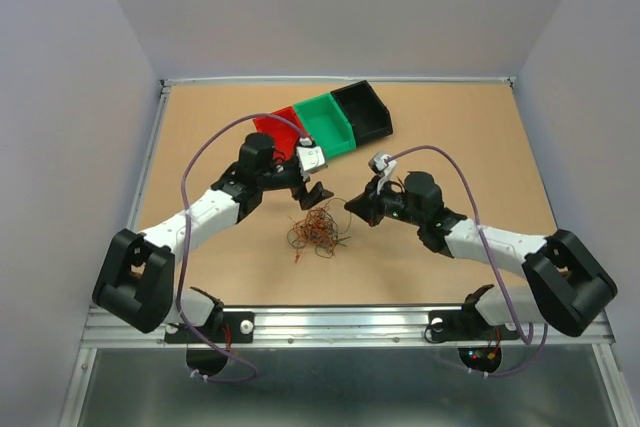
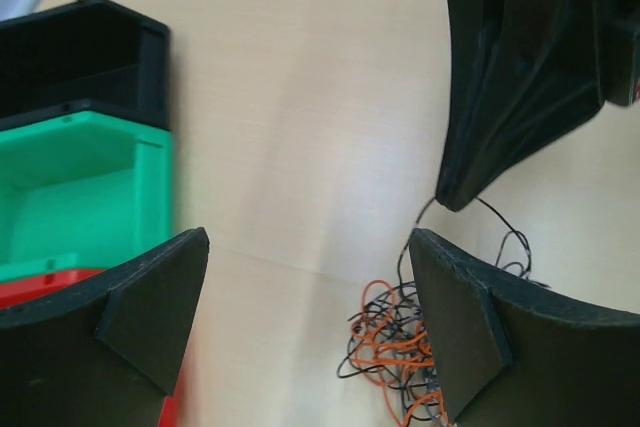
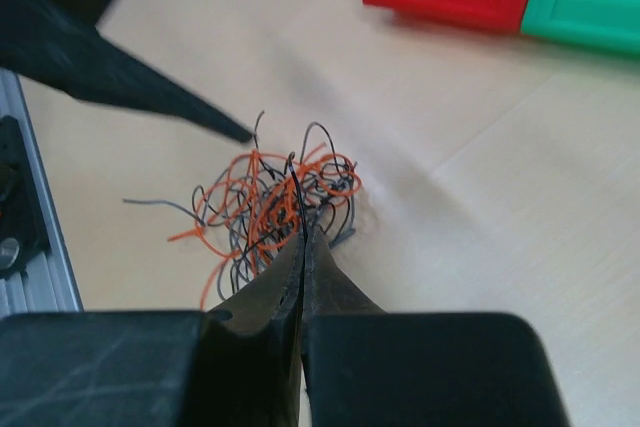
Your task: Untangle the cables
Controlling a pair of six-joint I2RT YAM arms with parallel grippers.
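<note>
from where i sit the job looks barely begun. going down in size: one bench [image 1: 450,127], tan and carrying everything. two arms on it, the left arm [image 1: 200,212] and the right arm [image 1: 490,239], both reaching in toward the middle. three bins in a row at the far side, touching one another: red bin [image 1: 280,125], green bin [image 1: 325,122], black bin [image 1: 362,109]. the left arm covers part of the red one. i see no wire in the parts of the bins that show.

two grippers. the left gripper [image 1: 311,191] is spread wide and holds nothing. it hangs just at the far-left edge of the heap. the right gripper [image 1: 358,209] is pressed together at the heap's right edge. my right wrist view shows a single black strand [image 3: 296,192] running up out of its tips, so i judge it is pinching that strand.

the cables [image 1: 317,229] are one heap in the middle of the bench, between the two grippers and near the bins but apart from them. i make out orange and black wires, with a few loose ends poking out at the edges. i can't count single wires, as they are too thin and too knotted.

done so far, as i read it: one strand gripped, nothing pulled free. left: teasing out every wire in the clump.
</note>
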